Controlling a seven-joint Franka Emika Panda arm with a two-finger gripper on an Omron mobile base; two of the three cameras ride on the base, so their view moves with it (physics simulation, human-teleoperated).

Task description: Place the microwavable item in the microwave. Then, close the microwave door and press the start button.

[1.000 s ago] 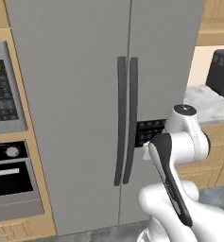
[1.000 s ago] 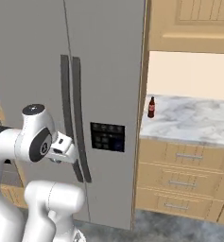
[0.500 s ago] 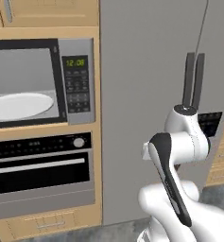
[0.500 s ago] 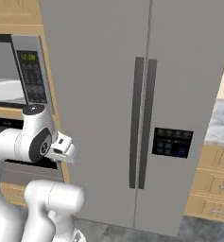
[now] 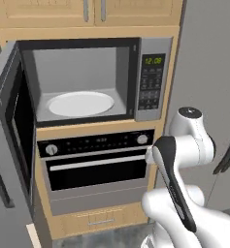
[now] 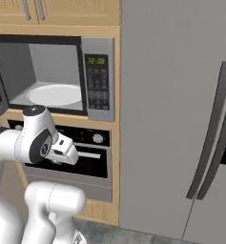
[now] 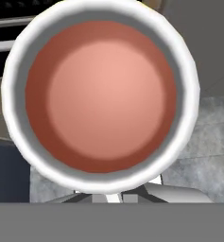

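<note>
Kitchen wall unit ahead: wood cabinets [image 5: 92,12] on top, microwave [image 5: 99,80] below them, wall oven [image 5: 94,164] under that, grey fridge [image 6: 176,119] just to the right

Microwave door [image 5: 12,126] is swung wide open to the left, dark window facing in. Cavity is grey, white turntable [image 5: 81,103] sits on its floor with nothing on it. Keypad [image 5: 151,82] on the right side, green clock lit at its top

Oven has a knob at each end of its black panel and a horizontal handle bar across its dark door

Arm [image 5: 182,155] is folded in front of the oven's right edge in the left base view; in the right base view the wrist points down across the oven front

Mug [image 7: 100,94] sits close up in the hand view: white round rim, reddish-brown contents, seen straight from above. It is well below and outside the microwave, with oven front behind its top edge and grey floor [image 7: 208,156] beside it

Gripper: fingertips show at the bottom of the hand view, closed on either side of the mug's white handle
</note>
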